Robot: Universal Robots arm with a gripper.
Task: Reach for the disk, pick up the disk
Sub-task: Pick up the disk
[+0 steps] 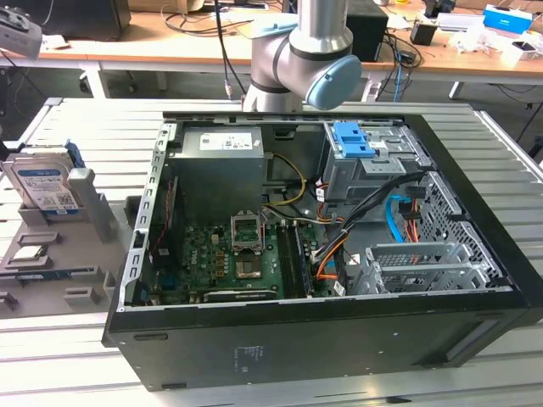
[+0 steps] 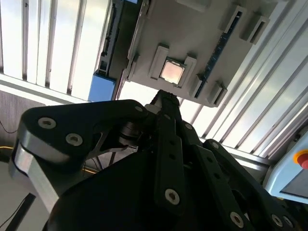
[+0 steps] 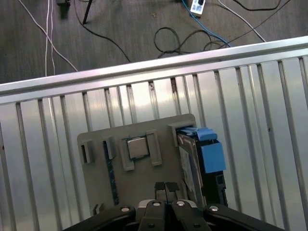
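First wrist view: gripper (image 3: 165, 186) pinched shut, empty, near the disk (image 3: 190, 166); it looks hard, heavy, best held by its flat sides.

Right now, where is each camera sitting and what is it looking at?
Exterior view: off the arm, looking down into the open computer case; the arm's joint shows.
First wrist view: on the arm, looking down at the grey holder and disk; the shut tool shows.
Second wrist view: on the arm, looking along the black tool at the holder.
Shared: both wrist views show the holder's square chip.
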